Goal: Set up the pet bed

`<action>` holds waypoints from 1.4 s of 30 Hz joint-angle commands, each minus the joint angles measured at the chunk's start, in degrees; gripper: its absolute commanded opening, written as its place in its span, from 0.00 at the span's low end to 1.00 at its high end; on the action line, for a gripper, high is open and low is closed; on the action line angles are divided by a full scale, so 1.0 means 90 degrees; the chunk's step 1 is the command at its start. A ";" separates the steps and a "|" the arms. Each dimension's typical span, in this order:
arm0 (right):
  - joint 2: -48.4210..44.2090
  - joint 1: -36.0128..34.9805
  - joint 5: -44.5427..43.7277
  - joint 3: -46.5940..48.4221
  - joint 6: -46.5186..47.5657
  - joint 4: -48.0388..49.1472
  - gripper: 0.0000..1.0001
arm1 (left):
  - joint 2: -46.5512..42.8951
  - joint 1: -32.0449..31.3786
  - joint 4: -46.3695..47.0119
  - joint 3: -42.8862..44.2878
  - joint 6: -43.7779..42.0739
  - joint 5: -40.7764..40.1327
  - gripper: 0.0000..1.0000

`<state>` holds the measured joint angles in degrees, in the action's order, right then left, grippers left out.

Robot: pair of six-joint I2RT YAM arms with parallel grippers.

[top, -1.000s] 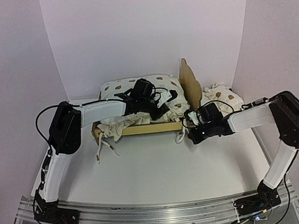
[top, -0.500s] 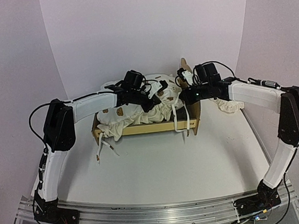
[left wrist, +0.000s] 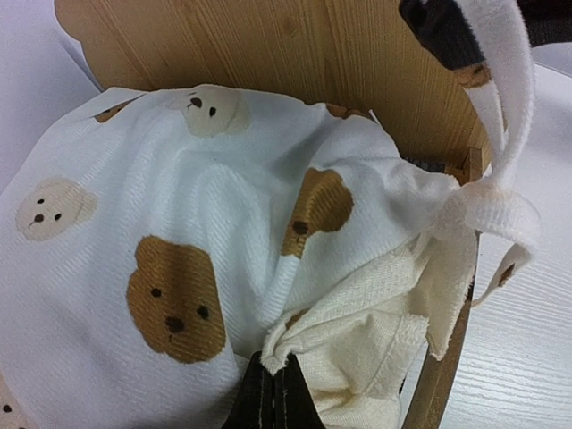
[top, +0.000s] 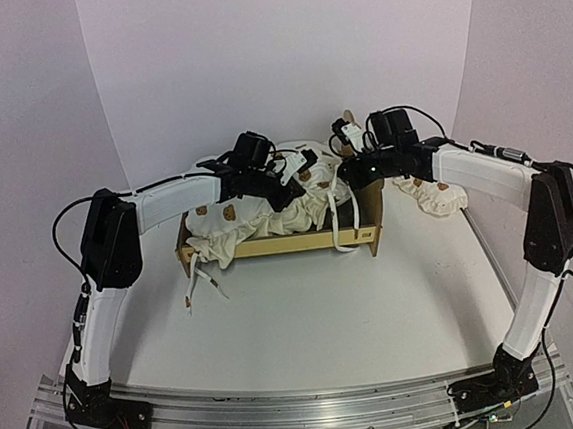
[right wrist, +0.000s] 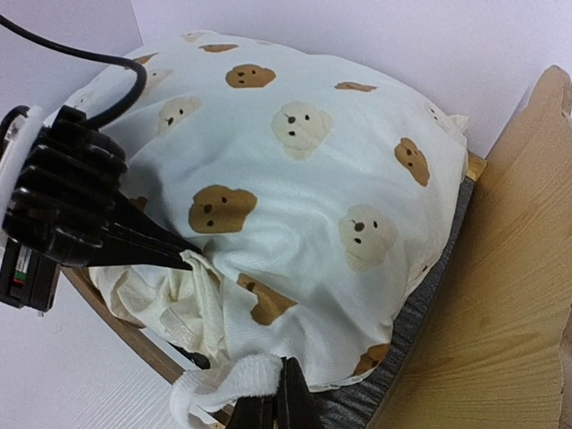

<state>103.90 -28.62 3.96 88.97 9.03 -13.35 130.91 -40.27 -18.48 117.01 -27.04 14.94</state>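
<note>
Top external view gives us the pet bed [top: 269,246] at the back of the counter [top: 307,333], its long axis running left to right with the headboard [top: 374,207] at the right end. The cushion [top: 246,213] lies inside it, spread over most of the bed, with a gap at the headboard. Our left fingers [left wrist: 264,402] are pinched together on a cushion fold. Our right fingers [right wrist: 290,398] clamp a tie string [right wrist: 219,380] at the headboard corner. We judge the right arm nearer for tying there.
</note>
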 commanded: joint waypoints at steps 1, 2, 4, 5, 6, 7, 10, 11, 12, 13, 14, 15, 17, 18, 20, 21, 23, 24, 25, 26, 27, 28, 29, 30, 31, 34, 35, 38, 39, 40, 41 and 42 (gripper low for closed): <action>-0.0118 0.0023 0.0336 -0.0060 0.0605 0.0796 0.00 | -0.0376 0.0226 -0.0341 0.0440 0.0707 0.0269 0.00; -0.0090 0.0026 0.0284 -0.0070 0.0738 0.0850 0.00 | -0.0345 0.0277 -0.0432 0.0476 0.0841 0.0380 0.00; -0.0008 0.0029 0.0298 -0.0061 0.1031 0.0963 0.00 | -0.0325 0.0325 -0.0505 0.0477 0.0997 0.0471 0.00; 0.0043 0.0031 0.0345 -0.0046 0.1167 0.1034 0.00 | -0.0323 0.0333 -0.0530 0.0467 0.1034 0.0516 0.00; 0.0101 0.0032 0.0426 0.0004 0.1298 0.1102 0.00 | -0.0327 0.0335 -0.0547 0.0446 0.1059 0.0570 0.00; 0.0181 0.0031 0.0529 0.0069 0.1401 0.1141 0.00 | -0.0327 0.0335 -0.0559 0.0426 0.1095 0.0632 0.00; 0.0369 0.0030 0.0658 0.0374 0.1710 0.1181 0.00 | -0.0354 0.0335 -0.0545 0.0390 0.1119 0.0650 0.00; 0.0426 0.0034 0.0660 0.0426 0.1803 0.1181 0.00 | -0.0357 0.0342 -0.0538 0.0384 0.1119 0.0631 0.00; 0.0460 0.0033 0.0649 0.0467 0.1909 0.1181 0.00 | -0.0363 0.0343 -0.0538 0.0379 0.1119 0.0614 0.00; 0.0504 0.0034 0.0621 0.0516 0.1987 0.1182 0.00 | -0.0365 0.0344 -0.0536 0.0373 0.1118 0.0611 0.00; 0.0541 0.0037 0.0579 0.0560 0.2077 0.1185 0.00 | -0.0362 0.0344 -0.0530 0.0370 0.1118 0.0613 0.00; 0.0582 0.0041 0.0550 0.0604 0.2162 0.1186 0.00 | -0.0358 0.0344 -0.0523 0.0371 0.1124 0.0617 0.00; 0.0692 0.0045 0.0560 0.0751 0.2295 0.1177 0.00 | -0.0356 0.0344 -0.0516 0.0374 0.1144 0.0639 0.00; 0.0728 0.0051 0.0574 0.0854 0.2334 0.1173 0.00 | -0.0356 0.0344 -0.0515 0.0374 0.1147 0.0649 0.00; 0.0777 0.0062 0.0599 0.1017 0.2366 0.1170 0.00 | -0.0358 0.0344 -0.0514 0.0380 0.1139 0.0657 0.00; 0.0788 0.0067 0.0603 0.1073 0.2377 0.1171 0.00 | -0.0358 0.0345 -0.0514 0.0379 0.1132 0.0651 0.00; 0.0781 0.0067 0.0610 0.1130 0.2394 0.1171 0.00 | -0.0352 0.0344 -0.0507 0.0378 0.1147 0.0636 0.00; 0.0765 0.0068 0.0611 0.1139 0.2390 0.1171 0.00 | -0.0347 0.0346 -0.0501 0.0379 0.1156 0.0643 0.00; 0.0743 0.0064 0.0609 0.1127 0.2387 0.1171 0.00 | -0.0347 0.0344 -0.0494 0.0380 0.1162 0.0644 0.00; 0.0728 0.0068 0.0599 0.1095 0.2381 0.1172 0.00 | -0.0347 0.0344 -0.0494 0.0381 0.1166 0.0645 0.00; 0.0713 0.0072 0.0580 0.1039 0.2381 0.1173 0.00 | -0.0347 0.0344 -0.0495 0.0381 0.1168 0.0645 0.00; 0.0695 0.0075 0.0550 0.0950 0.2399 0.1175 0.00 | -0.0347 0.0344 -0.0494 0.0376 0.1168 0.0646 0.00; 0.0675 0.0075 0.0516 0.0852 0.2436 0.1182 0.00 | -0.0347 0.0344 -0.0493 0.0369 0.1168 0.0648 0.00; 0.0664 0.0077 0.0474 0.0766 0.2468 0.1183 0.00 | -0.0347 0.0344 -0.0483 0.0368 0.1168 0.0639 0.00; 0.0675 0.0089 0.0457 0.0728 0.2472 0.1185 0.00 | -0.0347 0.0344 -0.0485 0.0365 0.1168 0.0643 0.00; 0.0725 0.0132 0.0471 0.0649 0.2382 0.1142 0.00 | -0.0332 0.0343 -0.0484 0.0363 0.1173 0.0662 0.00; 0.0711 0.0142 0.0477 0.0634 0.2346 0.1112 0.00 | -0.0327 0.0344 -0.0486 0.0367 0.1177 0.0664 0.00; 0.0592 0.0143 0.0561 0.0523 0.2221 0.0984 0.00 | -0.0327 0.0344 -0.0481 0.0379 0.1169 0.0652 0.00; 0.0553 0.0143 0.0581 0.0485 0.2174 0.0932 0.00 | -0.0327 0.0344 -0.0477 0.0381 0.1162 0.0647 0.00; 0.0516 0.0146 0.0594 0.0461 0.2129 0.0861 0.00 | -0.0324 0.0344 -0.0476 0.0384 0.1156 0.0642 0.00; 0.0494 0.0151 0.0604 0.0436 0.2088 0.0775 0.00 | -0.0318 0.0344 -0.0476 0.0381 0.1149 0.0636 0.00; 0.0468 0.0152 0.0604 0.0427 0.2060 0.0660 0.00 | -0.0314 0.0344 -0.0476 0.0380 0.1149 0.0630 0.00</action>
<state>111.00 -27.60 8.22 93.64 29.62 -4.78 130.91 -37.71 -22.57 118.19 -16.73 21.00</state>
